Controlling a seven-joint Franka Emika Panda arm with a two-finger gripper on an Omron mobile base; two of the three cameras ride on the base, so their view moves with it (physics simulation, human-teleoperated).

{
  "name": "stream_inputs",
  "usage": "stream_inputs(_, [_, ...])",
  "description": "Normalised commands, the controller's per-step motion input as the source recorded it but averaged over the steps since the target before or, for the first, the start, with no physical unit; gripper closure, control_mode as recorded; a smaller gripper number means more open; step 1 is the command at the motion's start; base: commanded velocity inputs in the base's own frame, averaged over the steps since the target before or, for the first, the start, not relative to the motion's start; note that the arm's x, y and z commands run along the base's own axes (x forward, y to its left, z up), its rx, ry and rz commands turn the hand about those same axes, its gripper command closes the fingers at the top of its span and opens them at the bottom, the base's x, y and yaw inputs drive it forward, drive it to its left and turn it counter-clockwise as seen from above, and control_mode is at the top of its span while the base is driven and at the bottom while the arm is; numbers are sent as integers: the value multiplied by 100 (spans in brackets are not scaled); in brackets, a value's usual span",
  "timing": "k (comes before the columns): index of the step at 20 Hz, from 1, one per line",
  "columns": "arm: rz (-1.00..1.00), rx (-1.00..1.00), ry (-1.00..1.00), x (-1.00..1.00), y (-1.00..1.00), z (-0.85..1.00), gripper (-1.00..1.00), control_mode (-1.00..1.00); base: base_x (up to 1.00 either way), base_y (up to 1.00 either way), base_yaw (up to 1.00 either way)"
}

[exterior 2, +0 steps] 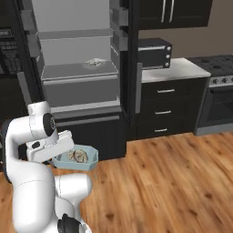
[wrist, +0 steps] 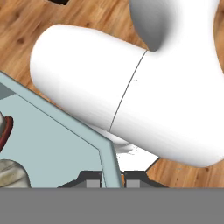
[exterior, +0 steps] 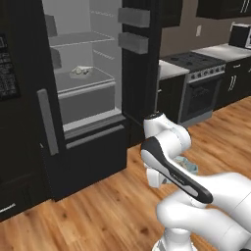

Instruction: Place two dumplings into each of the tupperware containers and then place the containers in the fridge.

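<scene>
Gripper point(wrist: 109, 180) clamped on the rim of a tupperware container point(exterior 2: 77, 158), carried low over the wood floor close beside the robot's body. Open fridge point(exterior 2: 77, 73) ahead and above, with another container point(exterior 2: 94, 63) already on its shelf. Light-blue, shallow, lidless, holding dumplings point(exterior 2: 78, 156).

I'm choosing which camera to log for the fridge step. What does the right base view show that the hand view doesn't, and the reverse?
Right base view alone: the open fridge, a container already on its shelf, the microwave, the drawers.
Hand view alone: the gripper shut on the held tub's wall.
Both: the light-blue tub with dumplings inside, and the wood floor.
</scene>
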Motion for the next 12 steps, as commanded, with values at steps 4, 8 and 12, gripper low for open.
stream_inputs(4, [0,0,0,0,0,0,100,100,96,34,-11])
stream_inputs(8, [0,0,0,0,0,0,100,100,97,31,-11])
stream_inputs(12, [0,0,0,0,0,0,100,100,97,17,-9])
